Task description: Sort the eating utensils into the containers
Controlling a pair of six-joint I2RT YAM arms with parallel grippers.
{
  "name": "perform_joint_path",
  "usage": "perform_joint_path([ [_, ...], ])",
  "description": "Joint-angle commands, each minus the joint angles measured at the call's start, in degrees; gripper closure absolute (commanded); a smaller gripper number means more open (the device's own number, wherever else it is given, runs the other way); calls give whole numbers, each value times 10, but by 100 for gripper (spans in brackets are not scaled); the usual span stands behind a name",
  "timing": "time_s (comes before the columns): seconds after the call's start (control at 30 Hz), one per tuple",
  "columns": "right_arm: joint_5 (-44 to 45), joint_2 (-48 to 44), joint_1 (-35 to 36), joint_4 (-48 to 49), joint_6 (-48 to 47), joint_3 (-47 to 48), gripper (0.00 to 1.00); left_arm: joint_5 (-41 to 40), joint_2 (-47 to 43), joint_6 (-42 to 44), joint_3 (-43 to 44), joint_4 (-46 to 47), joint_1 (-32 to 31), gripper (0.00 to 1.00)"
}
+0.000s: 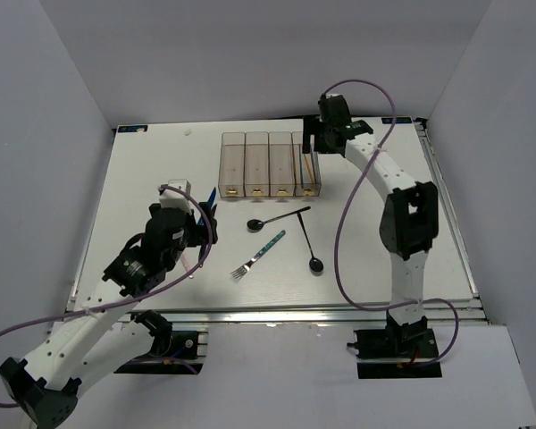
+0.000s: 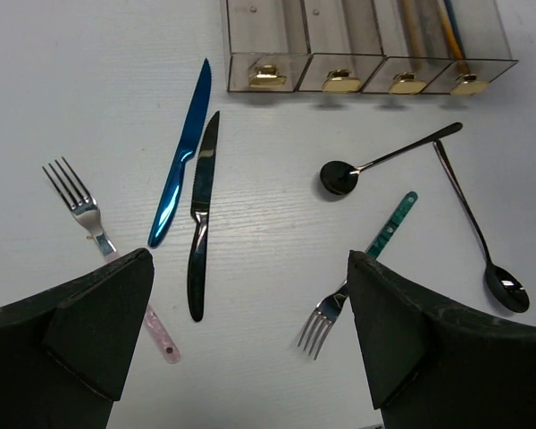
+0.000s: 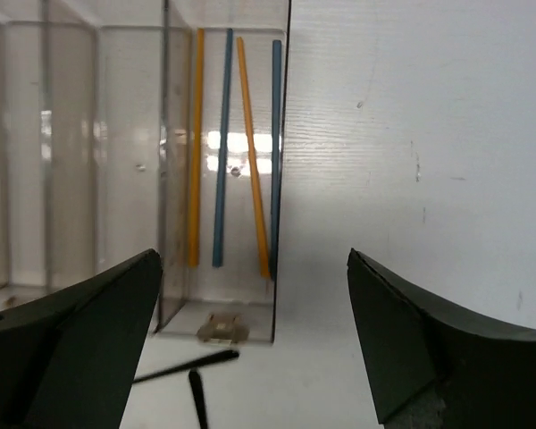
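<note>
Clear bins (image 1: 257, 161), rightmost holds maybe 4 chopsticks (image 3: 223, 147), left pincer (image 2: 248, 259) spread empty, right pincer (image 3: 253, 256) likewise

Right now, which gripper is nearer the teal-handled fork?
Left. Left gripper hangs open just beside the fork; right gripper is farther back, at the rightmost bin of the containers.

Bare table (image 1: 152, 170) lies open left of the bins (image 1: 257, 161). Before them two spoons (image 1: 281, 217) and a fork (image 1: 259, 255) lie loosely spread. Two knives (image 2: 180, 161) lie close together. The right gripper (image 3: 252, 259) hangs over the rightmost bin (image 3: 232, 290).
</note>
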Motion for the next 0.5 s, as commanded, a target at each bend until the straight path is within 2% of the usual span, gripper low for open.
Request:
perform_joint_path([
  [0.0, 71, -155, 42, 0, 10, -58, 11, -33, 15, -9, 9, -9, -3, 2],
  [0.1, 65, -241, 67, 10, 31, -181, 11, -72, 24, -21, 11, -20, -3, 2],
  [0.13, 51, -262, 80, 17, 38, -249, 11, -82, 25, -24, 13, -24, -3, 2],
  [0.23, 49, -318, 117, 30, 42, -348, 11, -108, 30, -32, 15, -32, -3, 2],
  [0.47, 26, -374, 180, 37, 75, -500, 13, -92, 50, -27, 15, -29, -3, 2],
])
